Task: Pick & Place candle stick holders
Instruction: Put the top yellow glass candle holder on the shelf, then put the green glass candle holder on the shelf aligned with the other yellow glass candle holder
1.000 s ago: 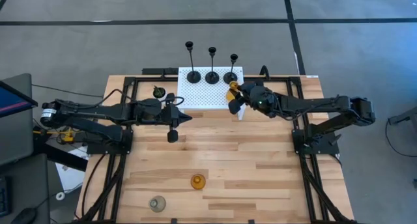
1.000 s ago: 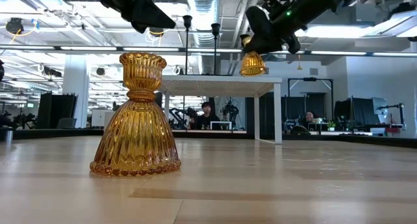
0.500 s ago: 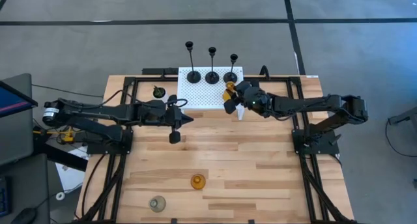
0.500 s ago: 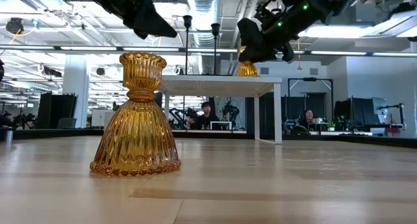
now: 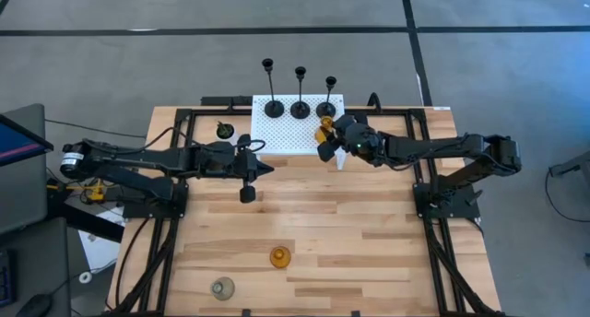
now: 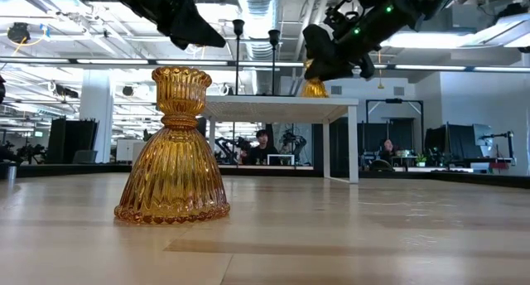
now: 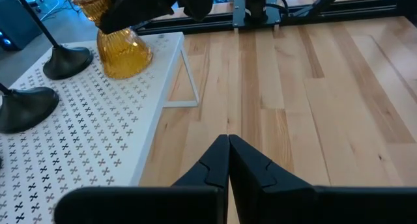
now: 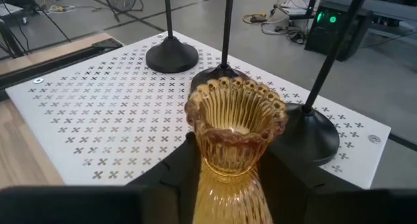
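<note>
An amber glass candle stick holder point(image 8: 234, 129) stands upright on the white perforated stand point(image 5: 286, 133), near its right end. My right gripper point(image 8: 228, 168) is opening around it. Three black thin-stemmed holders point(image 5: 300, 107) stand in a row by their round bases along the stand's far edge. A second amber holder point(image 5: 279, 257) and a clear-grey one point(image 5: 222, 287) rest on their bases near the table's front. My left gripper point(image 7: 228, 142) hovers shut over the wood beside the stand's near edge, touching nothing. My right gripper has the amber holder's narrow neck point(image 8: 208, 164), below its fluted cup, between its two fingers point(image 8: 176, 175). The fingers come from the table's right, slanting a little downward. The holder is upright with its flared base point(image 7: 120, 58) on the white stand.
A small pot with a green plant point(image 5: 224, 129) sits left of the stand. Black frame rails point(image 5: 175, 170) run along both table sides. Bare wood lies between the stand and the two holders at the front.
My right gripper has gone down and a little toward the table's left with the amber holder. The holder has sunk from just above the stand until its base rests on the stand's top, and it has stayed upright there since.
</note>
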Available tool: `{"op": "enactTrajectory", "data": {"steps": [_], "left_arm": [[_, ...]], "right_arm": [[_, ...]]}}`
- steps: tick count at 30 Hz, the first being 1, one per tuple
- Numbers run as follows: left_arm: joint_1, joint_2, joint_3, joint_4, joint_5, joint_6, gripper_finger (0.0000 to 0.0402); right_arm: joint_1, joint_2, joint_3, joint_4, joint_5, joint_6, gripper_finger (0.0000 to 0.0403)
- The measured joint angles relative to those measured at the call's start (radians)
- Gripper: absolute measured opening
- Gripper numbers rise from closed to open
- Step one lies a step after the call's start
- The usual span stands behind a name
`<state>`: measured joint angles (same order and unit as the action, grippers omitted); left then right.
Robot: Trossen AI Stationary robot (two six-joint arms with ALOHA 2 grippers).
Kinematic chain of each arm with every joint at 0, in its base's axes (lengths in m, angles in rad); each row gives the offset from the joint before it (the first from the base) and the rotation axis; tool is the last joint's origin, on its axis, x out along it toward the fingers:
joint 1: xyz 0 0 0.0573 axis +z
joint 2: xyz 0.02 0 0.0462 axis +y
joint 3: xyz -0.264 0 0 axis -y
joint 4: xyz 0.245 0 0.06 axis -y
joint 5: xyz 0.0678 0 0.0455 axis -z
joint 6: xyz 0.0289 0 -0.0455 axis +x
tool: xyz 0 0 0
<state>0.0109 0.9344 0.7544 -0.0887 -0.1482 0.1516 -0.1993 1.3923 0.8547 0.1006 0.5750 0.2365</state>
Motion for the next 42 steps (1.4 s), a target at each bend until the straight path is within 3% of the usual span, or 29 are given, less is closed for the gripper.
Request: {"op": "enactTrajectory", "data": {"steps": [8,16,28,33,42], "left_arm": [[0.000,0.000,0.000,0.000,0.000,0.000,0.0008],[0.000,0.000,0.000,0.000,0.000,0.000,0.0008],[0.000,0.000,0.001,0.000,0.000,0.000,0.0008],[0.000,0.000,0.001,0.000,0.000,0.002,0.0008],[-0.003,-0.049,0.002,-0.009,0.023,0.033,0.0008]], "right_arm": [[0.000,0.001,-0.002,-0.022,-0.001,-0.004,0.0199],[0.000,-0.015,-0.002,-0.057,0.001,-0.029,0.0225],[0.050,-0.188,-0.002,-0.148,-0.009,-0.035,0.0223],[0.108,-0.279,-0.002,-0.248,-0.111,-0.038,0.0219],[0.238,-0.361,-0.002,-0.511,-0.159,0.001,0.0155]]}}
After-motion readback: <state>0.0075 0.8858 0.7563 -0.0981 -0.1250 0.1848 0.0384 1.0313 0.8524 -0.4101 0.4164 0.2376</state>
